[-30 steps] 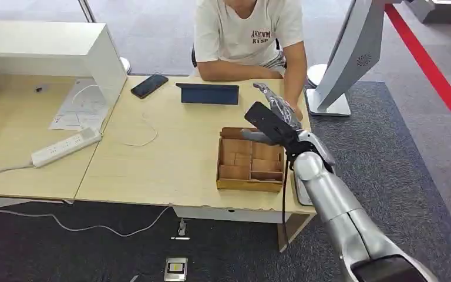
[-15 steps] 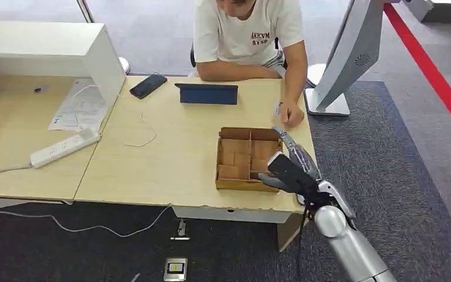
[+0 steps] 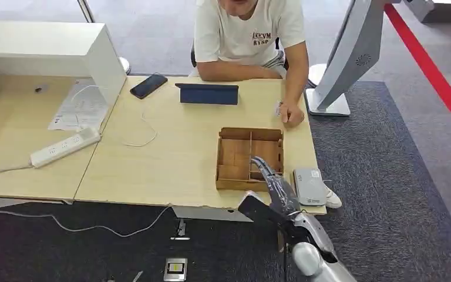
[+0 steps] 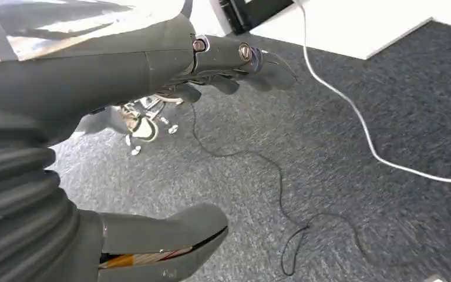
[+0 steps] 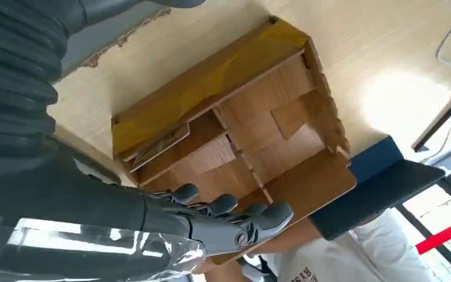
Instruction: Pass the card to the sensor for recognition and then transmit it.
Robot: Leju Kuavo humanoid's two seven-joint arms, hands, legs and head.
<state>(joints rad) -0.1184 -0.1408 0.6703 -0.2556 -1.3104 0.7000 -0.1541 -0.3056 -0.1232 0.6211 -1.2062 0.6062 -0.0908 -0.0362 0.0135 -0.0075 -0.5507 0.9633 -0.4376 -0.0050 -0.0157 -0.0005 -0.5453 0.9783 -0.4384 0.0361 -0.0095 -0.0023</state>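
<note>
A wooden compartment tray (image 3: pixel 249 155) sits on the light wood table (image 3: pixel 170 158) just ahead of the right hand (image 3: pixel 273 197). Further out lie a dark blue tablet case (image 3: pixel 207 93) and a black phone (image 3: pixel 148 85) — both near the person in a white T-shirt (image 3: pixel 248 35). Off to the hand's left — a white power strip (image 3: pixel 64 147), papers (image 3: pixel 79 108), and a white cable (image 3: pixel 141 132).

Right hand (image 3: pixel 270 197) is raised on its silver arm (image 3: pixel 317 264), fingers (image 5: pixel 235 214) stretched forward and apart, holding nothing. Left hand (image 4: pixel 152 64) hangs low, fingers extended, thumb (image 4: pixel 164 238) apart, also empty.
</note>
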